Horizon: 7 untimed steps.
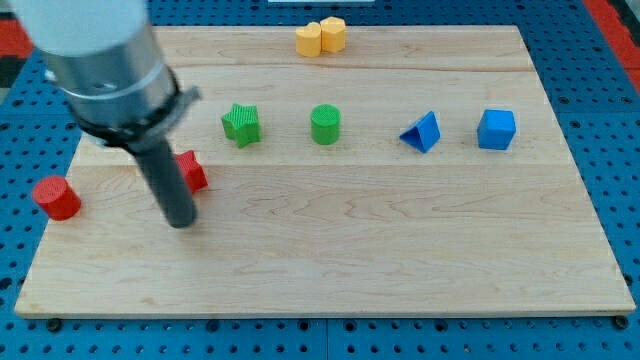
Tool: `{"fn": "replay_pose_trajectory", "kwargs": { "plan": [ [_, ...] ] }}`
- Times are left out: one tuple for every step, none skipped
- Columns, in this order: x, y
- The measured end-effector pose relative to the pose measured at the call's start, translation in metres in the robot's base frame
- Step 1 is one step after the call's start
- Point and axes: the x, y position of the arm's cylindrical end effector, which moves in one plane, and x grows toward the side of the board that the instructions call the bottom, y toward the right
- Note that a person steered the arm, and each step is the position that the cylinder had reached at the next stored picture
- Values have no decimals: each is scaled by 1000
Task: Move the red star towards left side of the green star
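Note:
The red star (192, 172) lies on the wooden board (400, 240) at the view's left, partly hidden behind my rod. The green star (241, 124) sits up and to the right of it, a short gap apart. My tip (180, 222) rests on the board just below and slightly left of the red star, close to it or touching it.
A red cylinder (56, 198) stands near the board's left edge. A green cylinder (325, 124) is right of the green star. A blue triangle (422, 132) and a blue cube (496, 129) lie further right. Two yellow blocks (320, 37) sit at the top edge.

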Motion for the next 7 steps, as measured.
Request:
{"fn": "replay_pose_trajectory", "kwargs": {
  "plan": [
    [-11,5],
    [-43,-36],
    [-74,-64],
    [-99,-71],
    [-114,-71],
    [-116,-66],
    [-53,-64]
  ]
}}
